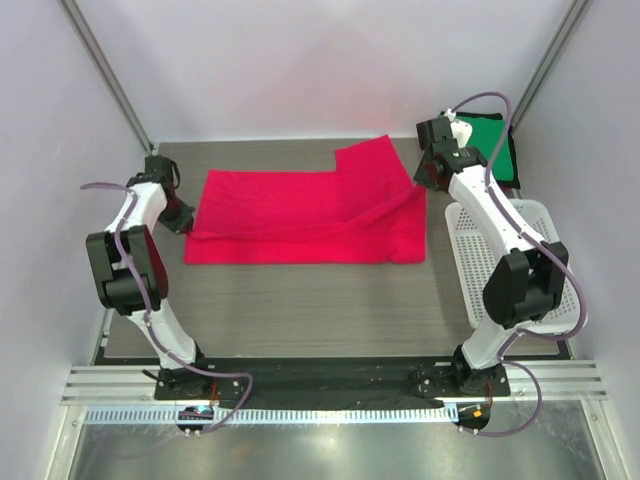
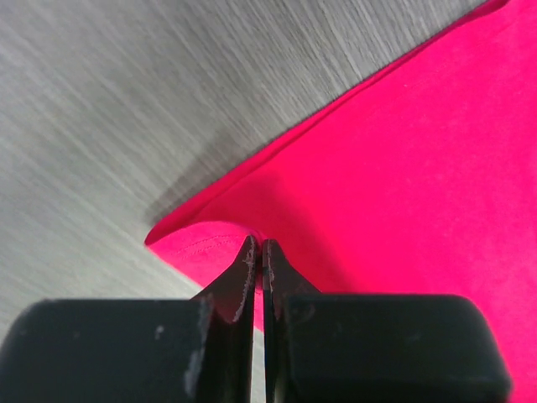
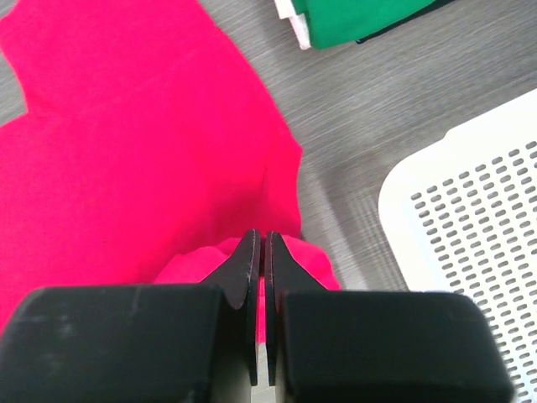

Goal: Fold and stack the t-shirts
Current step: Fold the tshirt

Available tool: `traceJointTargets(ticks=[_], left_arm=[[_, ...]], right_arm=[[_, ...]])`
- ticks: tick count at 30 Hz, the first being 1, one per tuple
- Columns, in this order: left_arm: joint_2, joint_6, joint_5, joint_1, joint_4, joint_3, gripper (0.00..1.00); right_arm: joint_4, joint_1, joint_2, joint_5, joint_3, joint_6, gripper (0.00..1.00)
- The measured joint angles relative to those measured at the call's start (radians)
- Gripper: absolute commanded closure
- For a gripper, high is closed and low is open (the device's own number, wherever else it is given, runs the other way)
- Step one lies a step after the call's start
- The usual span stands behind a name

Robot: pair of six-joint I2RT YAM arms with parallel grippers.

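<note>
Red-pink t-shirt lies spread across the far-middle of the counter, long side running L to R. Its near edge is straight, w/ a wide bare strip of counter btwn it and the arm bases. The far edge steps up on the R half, where 1 flap reaches close to the counter's back edge.

L jaws are clenched on the shirt's L corner. In the L wrist view the cloth curls up into the closed tips, w/ grey counter open to the L of it. R jaws are clenched on the shirt's R edge. Pink cloth bunches at the tips, and creases run from there across the R half.

R side is tight. The white mesh basket lies just beside the shirt's R edge, partly under the R arm. A folded stack w/ a green t-shirt on top sits in the far R corner, partly hidden by the R wrist. White & black layers show at its edge in the R wrist view. Pale walls close in L, R & back.
</note>
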Motion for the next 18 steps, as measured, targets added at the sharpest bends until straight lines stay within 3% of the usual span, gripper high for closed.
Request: traceJointTargets(ticks=[6,9,11,12,13,15,18], left_arm=[[0.095,0.048,0.013,-0.017,-0.011,0.055,0.96],[0.138,0.074,0.013,-0.032,-0.024,0.110,0.88],[0.166,0.098,0.012,-0.041,-0.038,0.161,0.65],[0.182,0.107,0.013,-0.045,-0.049,0.194,0.47],[0.195,0.120,0.015,-0.045,-0.055,0.221,0.23],[0.213,0.145,0.027,-0.049,-0.065,0.268,0.12],[0.170,0.150,0.034,-0.049,-0.061,0.227,0.07]], right_arm=[[0.006,-0.022,0.051,0.003,0.000,0.001,0.99],[0.010,-0.026,0.083,0.003,0.012,-0.001,0.99],[0.017,-0.029,0.113,0.002,0.043,-0.013,0.76],[0.026,-0.032,0.138,0.000,0.065,-0.023,0.55],[0.031,-0.034,0.158,-0.002,0.088,-0.027,0.20],[0.036,-0.041,0.209,-0.010,0.146,-0.058,0.08],[0.031,-0.050,0.226,-0.021,0.152,-0.071,0.07]])
